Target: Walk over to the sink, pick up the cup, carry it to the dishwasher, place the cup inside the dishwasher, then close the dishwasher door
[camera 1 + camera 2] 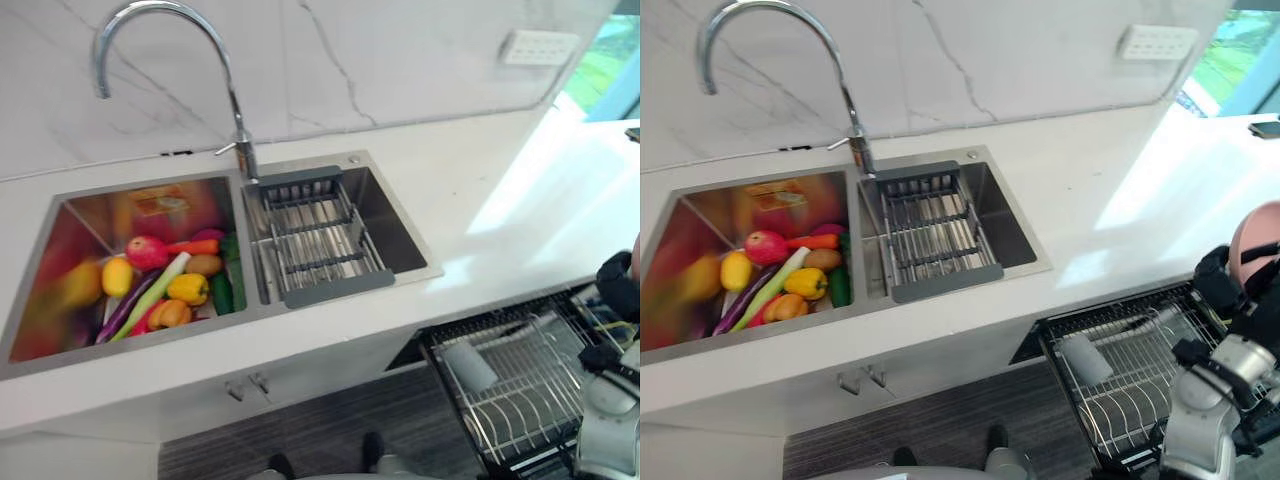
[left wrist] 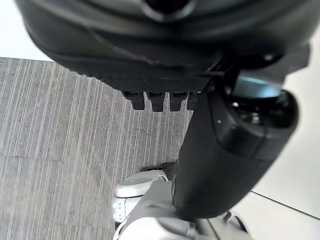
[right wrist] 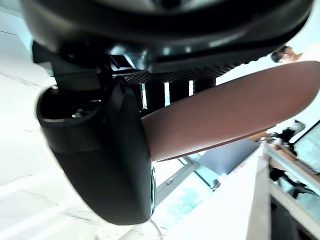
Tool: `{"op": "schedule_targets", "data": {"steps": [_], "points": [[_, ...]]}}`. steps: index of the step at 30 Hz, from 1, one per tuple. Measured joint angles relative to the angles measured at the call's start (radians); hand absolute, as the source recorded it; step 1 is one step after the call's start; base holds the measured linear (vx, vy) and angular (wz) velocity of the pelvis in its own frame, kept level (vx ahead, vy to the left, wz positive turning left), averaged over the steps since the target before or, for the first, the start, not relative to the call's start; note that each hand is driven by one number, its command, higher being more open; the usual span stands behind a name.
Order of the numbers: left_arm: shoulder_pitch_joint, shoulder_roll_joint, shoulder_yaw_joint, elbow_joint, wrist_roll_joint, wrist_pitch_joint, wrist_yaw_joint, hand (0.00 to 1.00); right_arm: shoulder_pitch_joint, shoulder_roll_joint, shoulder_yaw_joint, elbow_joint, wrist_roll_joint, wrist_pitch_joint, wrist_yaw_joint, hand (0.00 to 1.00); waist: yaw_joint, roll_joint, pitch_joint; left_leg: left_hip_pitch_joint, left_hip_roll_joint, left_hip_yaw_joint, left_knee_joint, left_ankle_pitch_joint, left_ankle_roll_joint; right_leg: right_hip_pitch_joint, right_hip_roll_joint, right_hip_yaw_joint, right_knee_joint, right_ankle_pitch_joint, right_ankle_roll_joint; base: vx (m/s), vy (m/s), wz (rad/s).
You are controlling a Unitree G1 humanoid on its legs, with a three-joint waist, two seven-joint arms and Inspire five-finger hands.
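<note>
A pink cup (image 1: 1255, 240) is at the far right, held above the counter's edge with my right hand (image 1: 1222, 282) curled round it. In the right wrist view the cup (image 3: 225, 110) lies between the thumb (image 3: 100, 150) and the row of fingers. Below the hand, the dishwasher's wire rack (image 1: 1120, 390) is pulled out under the counter, with a grey cylinder (image 1: 1085, 360) lying in it. The double sink (image 1: 250, 310) is set in the white counter to the left. My left hand (image 2: 215, 150) hangs relaxed over the grey striped floor, holding nothing.
The left basin holds several colourful vegetables and fruit (image 1: 165, 285). A grey drain rack (image 1: 320, 240) spans the right basin, with a tall curved tap (image 1: 170, 40) behind it. A marble wall with a socket (image 1: 540, 47) backs the counter. Cabinet doors stand below the sink.
</note>
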Motion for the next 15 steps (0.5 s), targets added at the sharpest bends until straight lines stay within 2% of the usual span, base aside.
{"op": "schedule_targets", "data": {"steps": [3,5,8,9,12,15], "points": [[-0.004,0.017,0.019,-0.004,-0.001,0.009,0.002,1.0,0.007,0.008,0.059,0.127,0.002,-0.012,-0.003,0.0,-0.003,-0.023,-0.004,-0.026,0.009,-0.019,0.023,-0.001,-0.007,0.001,-0.002,-0.023,-0.016,-0.001,-0.004,0.03,-0.03,0.18],[-0.01,0.014,0.018,-0.003,-0.01,0.002,0.002,1.0,0.006,0.016,0.117,0.176,0.002,-0.012,-0.003,0.0,0.007,-0.023,-0.004,-0.035,0.011,-0.027,0.03,0.0,-0.011,0.007,0.002,-0.035,-0.045,0.013,-0.001,0.03,-0.013,0.14],[-0.013,0.007,0.019,-0.001,-0.041,-0.011,0.005,1.0,0.0,0.064,0.193,0.198,0.01,-0.01,-0.004,0.0,0.042,-0.014,-0.007,-0.044,0.018,-0.024,0.051,-0.012,-0.011,0.035,0.014,-0.038,-0.112,0.05,0.004,0.05,-0.022,-0.02],[-0.011,0.004,0.022,0.001,-0.042,-0.016,0.005,1.0,0.0,0.067,0.194,0.197,0.011,-0.01,-0.01,0.0,0.045,-0.013,-0.007,-0.05,0.02,-0.023,0.063,-0.019,-0.01,0.038,0.016,-0.037,-0.121,0.062,0.003,0.06,-0.03,-0.07],[-0.006,-0.001,0.026,0.013,-0.043,-0.029,0.006,1.0,0.0,0.063,0.191,0.191,0.012,-0.002,-0.01,0.0,0.041,-0.005,0.002,-0.052,0.022,-0.021,0.086,-0.033,-0.009,0.05,0.017,-0.034,-0.136,0.07,0.009,0.05,-0.011,-0.05],[-0.013,-0.026,0.025,0.023,-0.043,-0.055,0.006,1.0,-0.005,0.062,0.187,0.193,0.018,0.016,-0.017,0.0,0.031,0.021,0.019,-0.056,0.02,-0.033,0.101,-0.043,-0.006,0.061,0.016,-0.041,-0.144,0.073,0.011,0.03,-0.001,0.07]]}}
